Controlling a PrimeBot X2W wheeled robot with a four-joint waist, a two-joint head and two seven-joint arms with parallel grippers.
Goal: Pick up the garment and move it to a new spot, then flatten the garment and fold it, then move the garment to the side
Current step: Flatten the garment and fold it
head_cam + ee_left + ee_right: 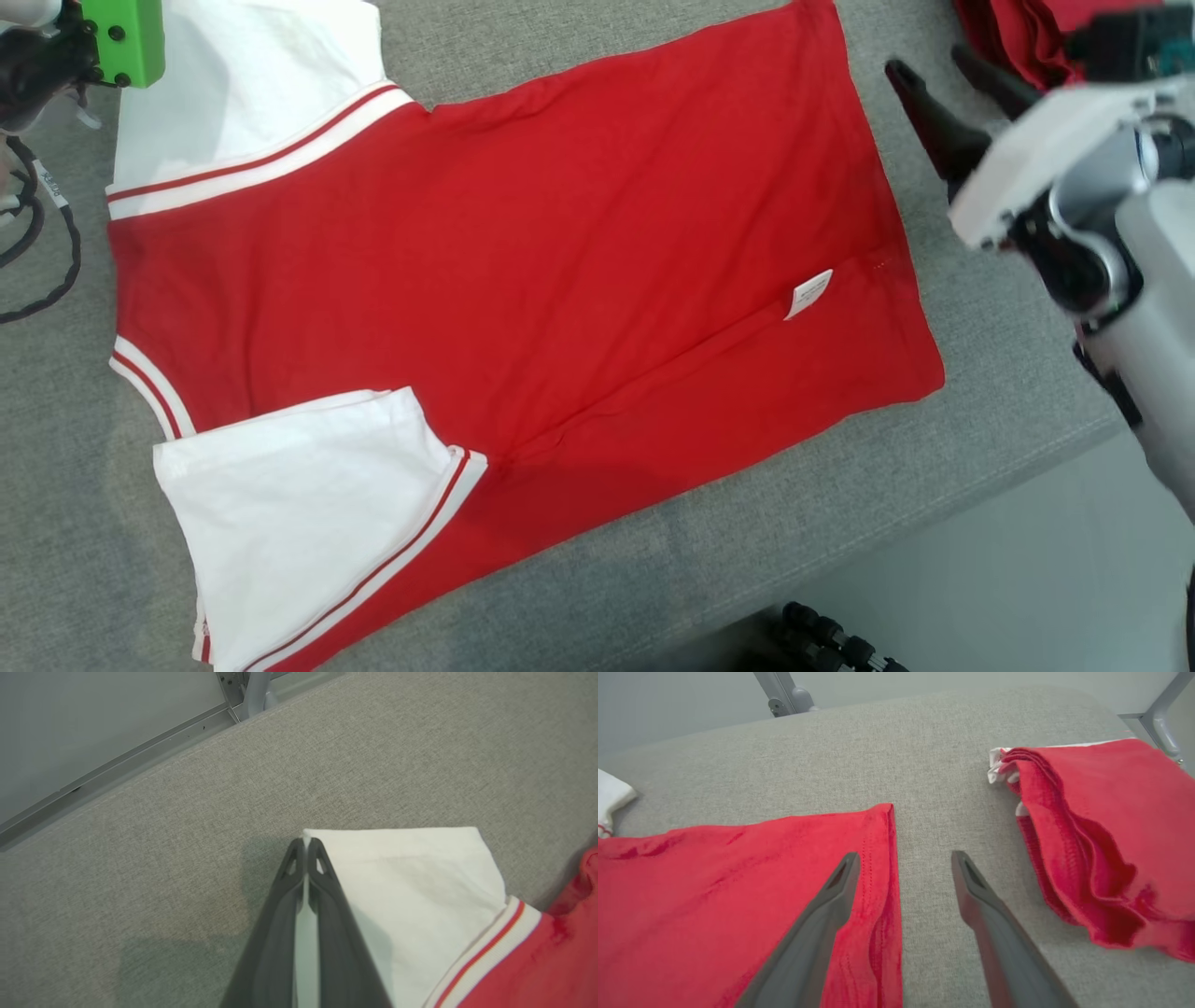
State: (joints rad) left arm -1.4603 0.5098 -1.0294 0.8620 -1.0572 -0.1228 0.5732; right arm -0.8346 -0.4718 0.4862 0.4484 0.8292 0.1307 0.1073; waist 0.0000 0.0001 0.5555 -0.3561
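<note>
The garment [523,261] is a red shirt with white sleeves and striped cuffs, spread flat on the grey table [990,373]. My left gripper [304,843] is shut on the corner of the far white sleeve [420,886], and white cloth shows between its fingers. In the head view that arm's green-marked wrist [121,37] sits over the same sleeve [243,84] at the top left. My right gripper [905,855] hangs open over the shirt's hem corner [878,826], one finger above red cloth and the other above bare table. It also appears at the upper right of the head view, right gripper [924,58].
A pile of folded red garments [1101,826] lies just right of the right gripper, seen too at the top right as the pile [1008,37]. A black cable [37,243] loops at the left. The table's front edge [934,523] drops to the floor, with dark robot parts [831,644] below.
</note>
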